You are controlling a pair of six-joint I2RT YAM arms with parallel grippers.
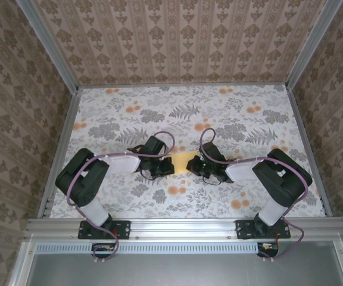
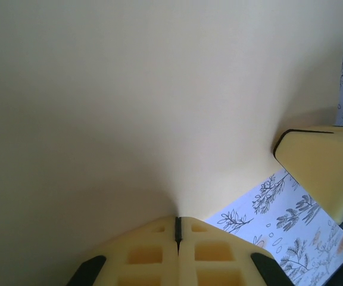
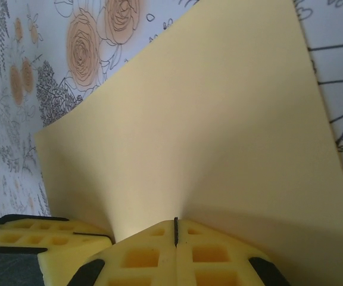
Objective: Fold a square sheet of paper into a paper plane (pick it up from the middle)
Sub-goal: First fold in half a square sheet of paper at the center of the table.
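Top external view, Sam, what have you got?

Both arms reach inward over the floral bench (image 1: 130,119), Kim. The left end effector (image 1: 161,169) and right end effector (image 1: 197,167) meet mid-bench. Between them shows a strip of the pale-yellow square sheet of paper (image 1: 181,161), each side tucked under an end effector.

Over to the left wrist view!

Yellow everywhere: the sheet (image 2: 130,107) fans out from the seam of the left end effector (image 2: 178,221). Its jaws are pressed together, pinching the paper. At the right, one of the right end effector's pads (image 2: 320,167) sits against the sheet, with bench pattern below it.

And the right wrist view?

Same story mirrored. The right end effector (image 3: 175,221) is clamped tight on the sheet (image 3: 207,137), which spreads up the frame from the closed seam in a soft curve. The left end effector's pads (image 3: 70,256) sit at lower left, just beside the paper's corner. Orange flower prints (image 3: 88,42) dot the bench beyond the sheet's far edge.
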